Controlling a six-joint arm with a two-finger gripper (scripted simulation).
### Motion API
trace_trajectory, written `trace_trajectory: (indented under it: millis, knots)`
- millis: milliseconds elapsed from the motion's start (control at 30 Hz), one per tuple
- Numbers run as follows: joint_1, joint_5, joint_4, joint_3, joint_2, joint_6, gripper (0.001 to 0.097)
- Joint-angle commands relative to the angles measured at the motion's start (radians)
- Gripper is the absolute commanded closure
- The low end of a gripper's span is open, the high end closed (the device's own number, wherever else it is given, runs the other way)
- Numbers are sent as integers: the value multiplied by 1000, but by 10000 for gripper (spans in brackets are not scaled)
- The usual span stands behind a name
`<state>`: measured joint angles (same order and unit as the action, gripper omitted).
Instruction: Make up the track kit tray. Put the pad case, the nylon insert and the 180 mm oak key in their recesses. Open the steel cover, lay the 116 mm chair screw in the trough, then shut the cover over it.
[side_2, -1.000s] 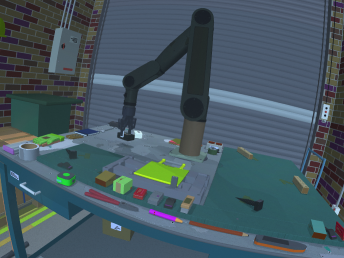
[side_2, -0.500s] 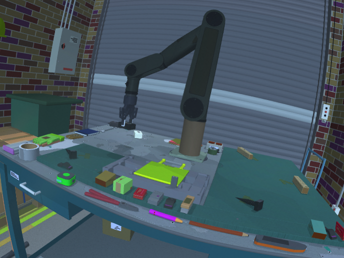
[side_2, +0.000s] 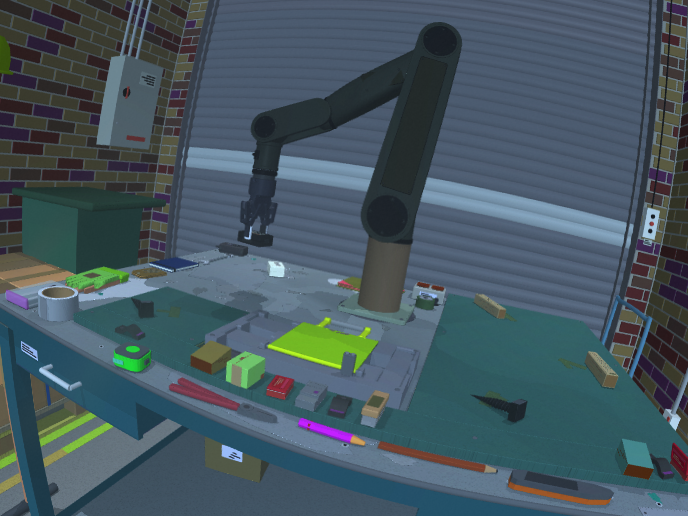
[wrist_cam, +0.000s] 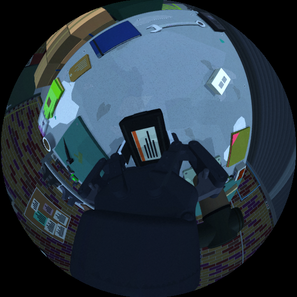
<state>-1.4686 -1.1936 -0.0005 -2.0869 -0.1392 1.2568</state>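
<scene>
The pad case (wrist_cam: 146,137), a black box with an orange-edged striped label, is gripped in my gripper (side_2: 255,236), which is closed on it and hangs above the far left part of the bench. The grey kit tray (side_2: 317,350) sits at the middle front, with its lime-green cover (side_2: 322,344) lying flat and shut. A black chair screw (side_2: 503,405) lies on the green mat to the right, and another (wrist_cam: 67,151) to the left. Two oak keys (side_2: 490,305) (side_2: 601,369) lie on the right side. I cannot tell which small part is the nylon insert.
The arm's base column (side_2: 383,272) stands behind the tray. A white block (side_2: 276,269), blue book (side_2: 173,264) and spanner (wrist_cam: 171,25) lie under the gripper's area. Small boxes (side_2: 244,369), red pliers (side_2: 217,397) and pencils (side_2: 436,457) line the front edge.
</scene>
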Motion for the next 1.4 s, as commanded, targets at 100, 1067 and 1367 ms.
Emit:
trace_trajectory:
  millis: [100,1067,1367]
  knots:
    - [40,1,1,10,10,-28,901]
    - [923,9,0,134,141,-716,901]
    - [947,11,0,145,154,-738,901]
